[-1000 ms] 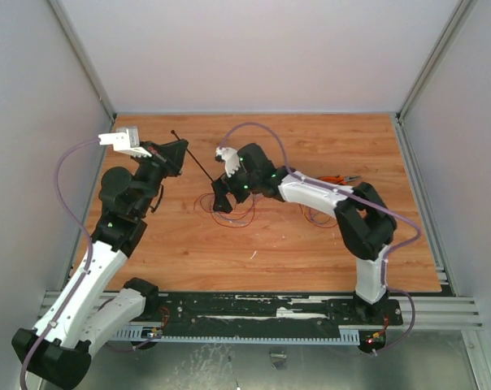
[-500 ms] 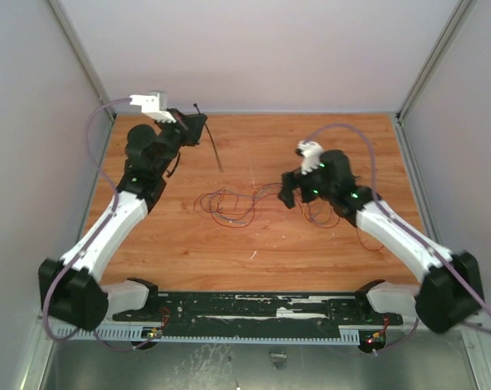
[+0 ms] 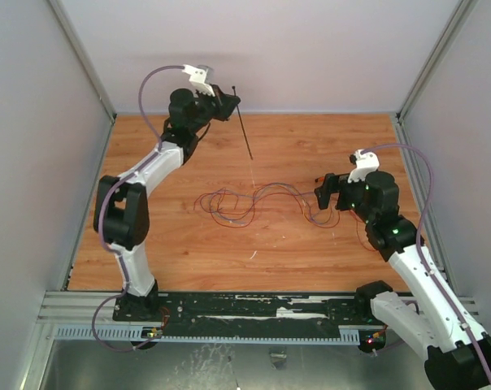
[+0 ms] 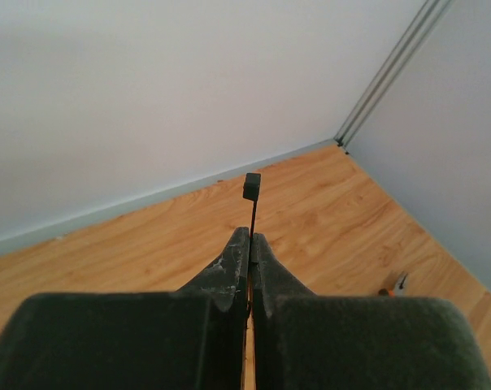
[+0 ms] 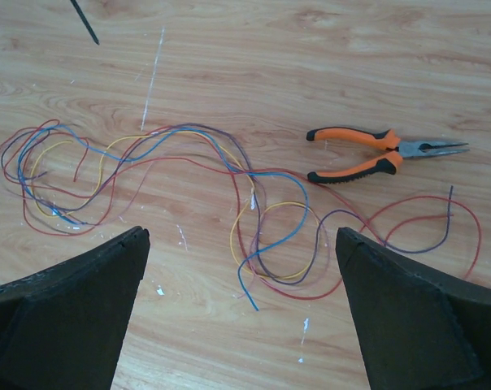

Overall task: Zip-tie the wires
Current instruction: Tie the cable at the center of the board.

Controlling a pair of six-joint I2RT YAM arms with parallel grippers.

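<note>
The wires (image 3: 247,202) lie in a loose red, blue, yellow and purple tangle stretched across the middle of the wooden table. They fill the right wrist view (image 5: 254,207). My left gripper (image 3: 227,103) is raised at the far back of the table, shut on the zip tie (image 3: 244,130), a black strip that slants down toward the table. In the left wrist view the strip's head (image 4: 252,186) sticks out past the closed gripper (image 4: 251,241). My right gripper (image 3: 327,192) is open and empty above the right end of the wires (image 5: 241,236).
Orange-handled pliers (image 5: 367,154) lie just beyond the right end of the wires. The zip tie's tip (image 5: 84,20) shows at the top left of the right wrist view. White walls close in the back and both sides.
My left arm has swung from the left side up to the back wall with the zip tie. My right arm has pulled back to the right. The wires are still stretched rightward.
</note>
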